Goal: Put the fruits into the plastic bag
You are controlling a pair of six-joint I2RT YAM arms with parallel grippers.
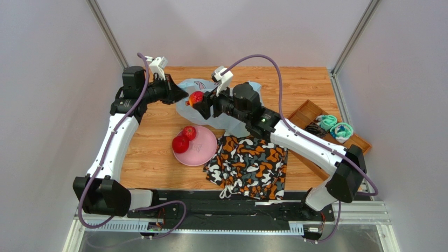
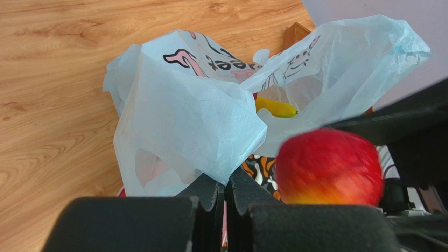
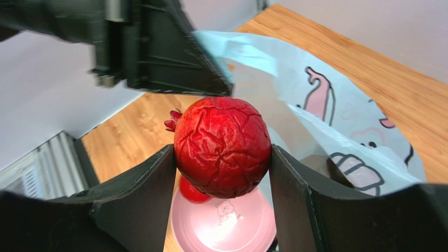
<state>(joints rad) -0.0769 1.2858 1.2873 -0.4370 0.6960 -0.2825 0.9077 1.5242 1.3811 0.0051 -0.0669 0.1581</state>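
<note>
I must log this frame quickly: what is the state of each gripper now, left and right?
Left gripper: closed, pinching the edge of the plastic bag.
Right gripper: closed, holding a red round fruit.

Banana point(image 2: 277, 107) mostly hidden in bag point(image 2: 184, 121); fg red fruit point(image 2: 328, 168) blurred

Two fruits point(image 1: 189, 132) sit on the plate point(image 1: 204, 152), plastic bag point(image 1: 227, 124) behind, cloth point(image 1: 247, 165) right.

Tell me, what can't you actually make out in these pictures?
- Bag contents: folds of the plastic bag hide all but one banana, left wrist view.
- Wooden tray items: too small to name, top view.
- Pink plate: the held red fruit blocks most of what's on it, right wrist view.
</note>
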